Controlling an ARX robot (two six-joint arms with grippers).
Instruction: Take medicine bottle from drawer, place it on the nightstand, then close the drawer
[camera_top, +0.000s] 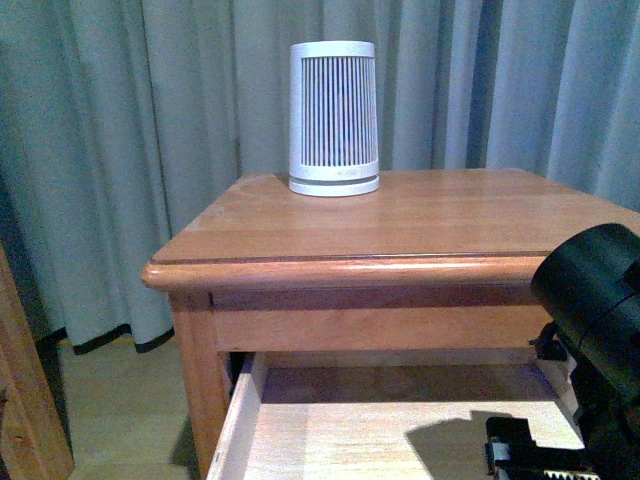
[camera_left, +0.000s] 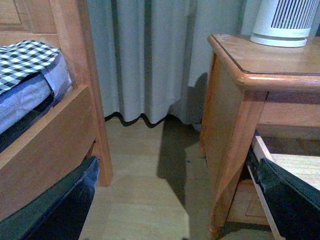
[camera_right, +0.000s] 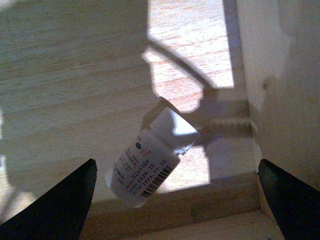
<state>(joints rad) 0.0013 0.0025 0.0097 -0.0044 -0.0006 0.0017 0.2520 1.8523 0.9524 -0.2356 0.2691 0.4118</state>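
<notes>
The medicine bottle (camera_right: 150, 160), small and white with a printed label and round cap, lies on its side on the pale floor of the open upper drawer (camera_top: 330, 440), near a corner. My right gripper (camera_right: 177, 200) hangs over it, open, with its two dark fingers wide on either side and not touching it. In the front view the right arm (camera_top: 590, 330) reaches down into the drawer at the lower right. My left gripper (camera_left: 182, 200) is open and empty beside the nightstand (camera_left: 235, 125), above the floor. The nightstand top (camera_top: 420, 220) is glossy honey wood.
A large white ribbed cylinder (camera_top: 334, 118) stands at the back of the nightstand top. Grey curtains (camera_top: 120, 150) hang behind. A wooden bed frame (camera_left: 55, 135) with checked bedding stands left of the nightstand, with bare floor (camera_left: 145, 175) between them.
</notes>
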